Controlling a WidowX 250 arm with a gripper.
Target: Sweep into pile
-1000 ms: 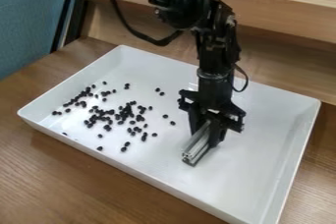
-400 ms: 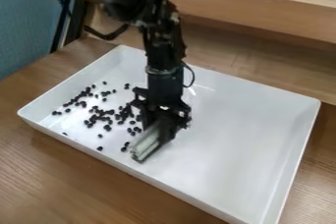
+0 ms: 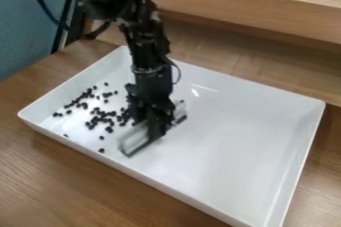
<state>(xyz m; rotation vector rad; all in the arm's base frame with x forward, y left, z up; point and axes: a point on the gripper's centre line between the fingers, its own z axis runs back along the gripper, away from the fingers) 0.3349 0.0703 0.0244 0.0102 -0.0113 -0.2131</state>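
A brown wood-grained table [image 3: 73, 181] carries a large white rectangular tray [image 3: 226, 201], turned so that one corner points left and another toward the near side. Behind the tray's far long edge runs a raised wooden ledge [image 3: 253, 17]; a blue cloth-like surface [image 3: 23, 27] stands beyond its left end. The black robot arm [image 3: 143, 39] comes in from the upper left, over the tray's far corner, and slants down to the black gripper [image 3: 152, 130], low over the tray, left of its middle. The fingers are closed about a pale, silvery bar [image 3: 136, 140], which lies crosswise between them: one end sticks out toward the near long edge, the other toward the far long edge, with a dark tip. I cannot tell whether the bar touches the tray floor. The small black beans [image 3: 110, 113] lie on the tray floor, on the left short edge's side of the fingers, the closest just beside the gripper. Most form a loose patch there; a thinner string runs alongside the left short edge, and a few single ones lie near the left corner and the near long edge.
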